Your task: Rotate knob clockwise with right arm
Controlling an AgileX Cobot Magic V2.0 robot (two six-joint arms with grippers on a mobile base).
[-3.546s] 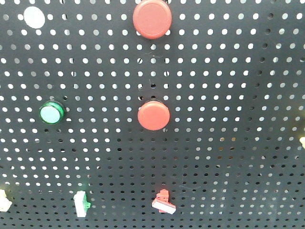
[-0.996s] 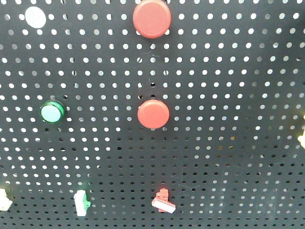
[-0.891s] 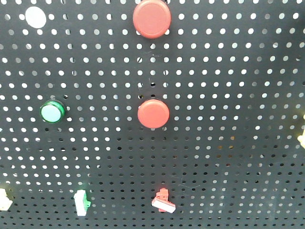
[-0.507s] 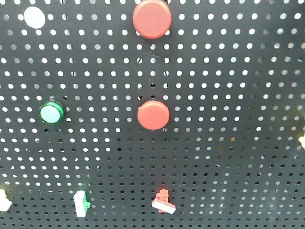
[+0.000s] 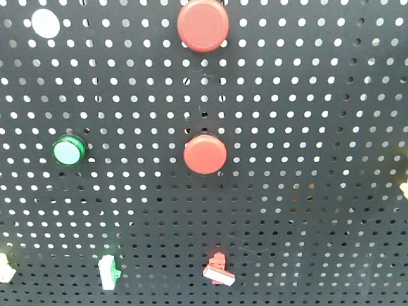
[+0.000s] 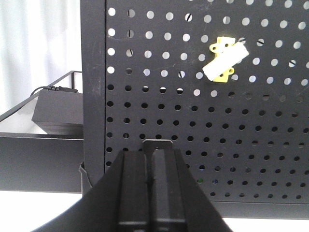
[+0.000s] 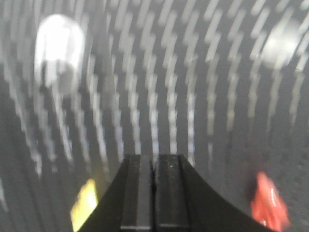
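Observation:
A black pegboard [image 5: 319, 83] fills the front view. Low on it sit a red knob with a white handle [image 5: 218, 271] and a green one with a white handle [image 5: 108, 273]. Neither gripper shows there. In the left wrist view my left gripper [image 6: 155, 151] is shut and empty, low before the pegboard [image 6: 270, 140], below and left of a yellow knob with a tilted white handle [image 6: 223, 60]. The right wrist view is smeared by motion: my right gripper [image 7: 155, 157] is shut and empty, facing the board between a yellow blur [image 7: 84, 204] and a red blur [image 7: 269, 203].
Two round red push buttons [image 5: 203, 24] [image 5: 204, 153] and a green lit button [image 5: 67, 150] are mounted on the board. A black box [image 6: 57, 108] with a cable sits on a tray left of the board's edge.

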